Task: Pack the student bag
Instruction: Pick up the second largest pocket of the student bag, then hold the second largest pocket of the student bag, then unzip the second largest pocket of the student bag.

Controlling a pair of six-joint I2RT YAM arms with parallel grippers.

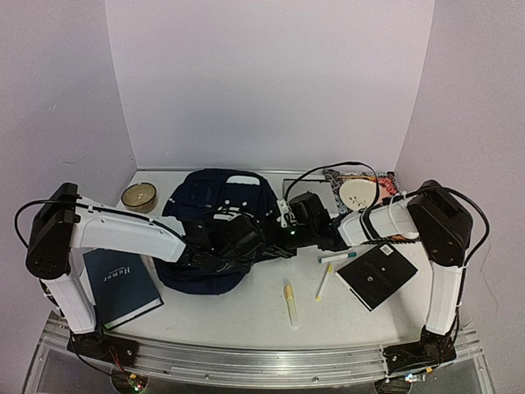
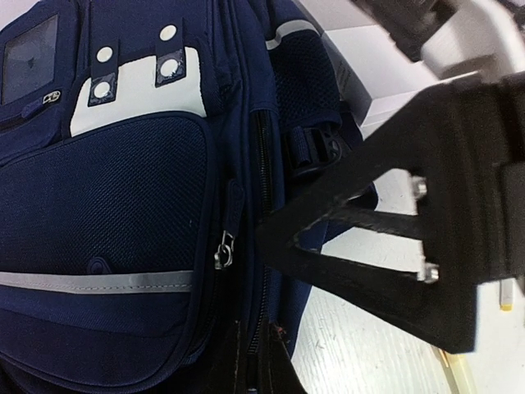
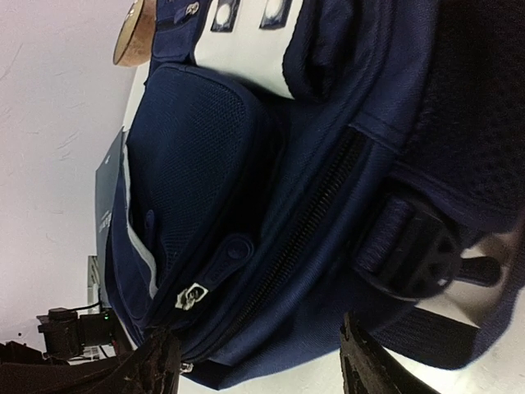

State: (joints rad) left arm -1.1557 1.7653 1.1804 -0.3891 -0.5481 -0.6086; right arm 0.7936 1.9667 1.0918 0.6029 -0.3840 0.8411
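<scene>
The student bag (image 1: pixel 215 215), navy with white patches, lies flat at the table's middle. My left gripper (image 1: pixel 256 245) reaches in from the left to the bag's right edge. In the left wrist view its dark fingers (image 2: pixel 246 365) are pinched shut on the fabric beside the main zipper, just below a silver zipper pull (image 2: pixel 223 250). My right gripper (image 1: pixel 277 236) comes from the right and is open. Its fingertips (image 3: pixel 156 369) straddle the bag's side (image 3: pixel 271 246) near the zipper and a black buckle (image 3: pixel 414 254). It holds nothing.
A dark blue book (image 1: pixel 121 286) lies left of the bag, with a wooden bowl (image 1: pixel 139 195) behind it. Right of the bag lie a yellow highlighter (image 1: pixel 291 304), a yellow pen (image 1: pixel 324 281), a teal marker (image 1: pixel 337 257), a black notebook (image 1: pixel 376 276) and a patterned pouch (image 1: pixel 359 191).
</scene>
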